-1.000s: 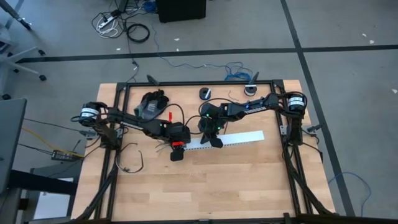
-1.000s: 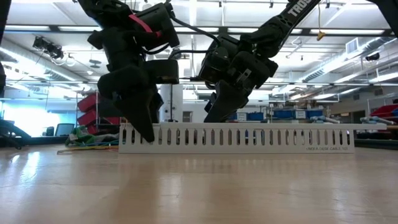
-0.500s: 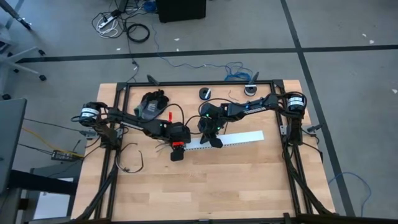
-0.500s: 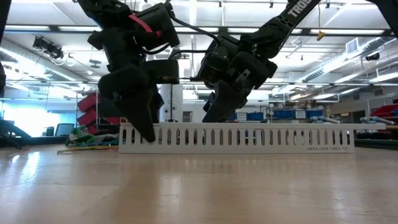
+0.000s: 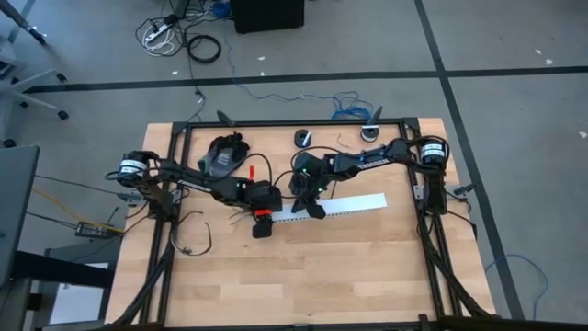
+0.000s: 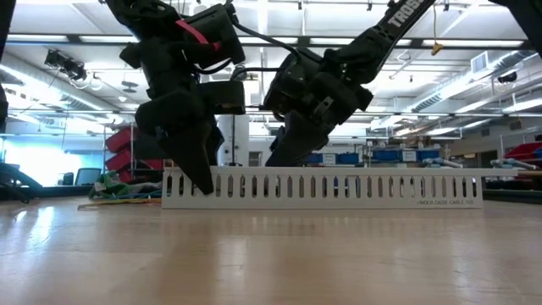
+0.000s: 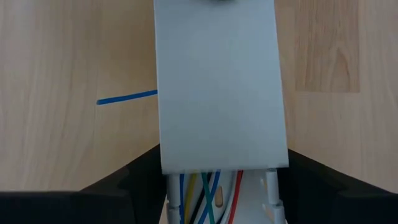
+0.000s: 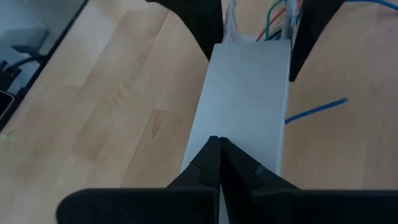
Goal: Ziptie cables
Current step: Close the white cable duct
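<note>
The cables (image 7: 199, 196) lie inside the white duct (image 5: 344, 205), seen only at its uncovered end: blue, yellow, green and red wires running between the left claw's (image 7: 217, 180) two fingers (image 7: 134, 177). That claw straddles the end of the duct, one finger down each side wall, fingers apart and gripping the duct across its width. A flat white lid (image 7: 219, 87) covers the duct ahead of it, and a thin blue strip (image 7: 126, 98) lies on the table (image 5: 303, 276) just beside the duct.

Farther along the lid, the right claw (image 8: 219, 149) has its fingertips pressed together, resting on top of the lid and pointing toward the left claw.

Compared with a second ago, the right claw has slid a little along the duct toward the left claw, and the far end of the duct has shifted slightly with it. The left claw has not moved.
</note>
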Controlling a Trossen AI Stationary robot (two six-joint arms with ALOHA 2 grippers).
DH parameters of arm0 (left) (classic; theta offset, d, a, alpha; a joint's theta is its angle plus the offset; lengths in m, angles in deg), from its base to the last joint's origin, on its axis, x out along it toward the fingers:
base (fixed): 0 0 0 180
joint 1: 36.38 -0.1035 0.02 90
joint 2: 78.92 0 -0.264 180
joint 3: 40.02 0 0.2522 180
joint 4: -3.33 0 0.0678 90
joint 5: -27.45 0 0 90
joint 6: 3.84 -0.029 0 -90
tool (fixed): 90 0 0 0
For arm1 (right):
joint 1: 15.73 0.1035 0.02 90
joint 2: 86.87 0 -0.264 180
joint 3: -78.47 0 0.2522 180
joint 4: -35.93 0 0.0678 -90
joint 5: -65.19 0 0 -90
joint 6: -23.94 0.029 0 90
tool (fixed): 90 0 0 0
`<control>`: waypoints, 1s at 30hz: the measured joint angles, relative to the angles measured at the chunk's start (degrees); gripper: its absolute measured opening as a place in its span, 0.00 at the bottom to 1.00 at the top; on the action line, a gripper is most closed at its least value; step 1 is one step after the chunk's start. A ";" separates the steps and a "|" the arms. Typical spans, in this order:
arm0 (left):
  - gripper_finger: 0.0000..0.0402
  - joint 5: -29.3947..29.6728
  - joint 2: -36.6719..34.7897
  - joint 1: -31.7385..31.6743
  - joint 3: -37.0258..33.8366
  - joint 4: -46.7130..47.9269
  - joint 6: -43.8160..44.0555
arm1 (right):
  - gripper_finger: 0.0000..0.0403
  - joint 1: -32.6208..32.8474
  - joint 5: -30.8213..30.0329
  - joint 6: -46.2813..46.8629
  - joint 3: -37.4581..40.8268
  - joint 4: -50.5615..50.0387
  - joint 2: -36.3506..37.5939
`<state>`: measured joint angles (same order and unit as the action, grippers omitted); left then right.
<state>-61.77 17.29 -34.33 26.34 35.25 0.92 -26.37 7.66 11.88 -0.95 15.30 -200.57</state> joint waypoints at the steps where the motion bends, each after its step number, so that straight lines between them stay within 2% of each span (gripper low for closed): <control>1: 0.60 0.04 0.00 0.00 0.00 -0.02 0.01 | 0.00 0.00 0.53 0.08 -0.33 0.11 -0.64; 6: 0.61 0.11 0.00 0.00 0.01 0.17 -0.01 | 0.00 0.08 2.49 0.09 -1.28 0.85 -2.43; 14: 0.65 -0.33 -0.03 -0.11 0.39 -0.67 -0.66 | 0.00 0.00 0.75 -0.01 -1.04 0.75 -1.11; 30: 0.66 2.10 -0.28 0.00 1.72 0.02 -0.64 | 0.00 0.70 -1.29 0.36 -1.14 1.61 -1.22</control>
<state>-59.66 17.00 -34.33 28.05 35.26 0.28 -25.67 6.38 12.23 -2.09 16.90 -201.79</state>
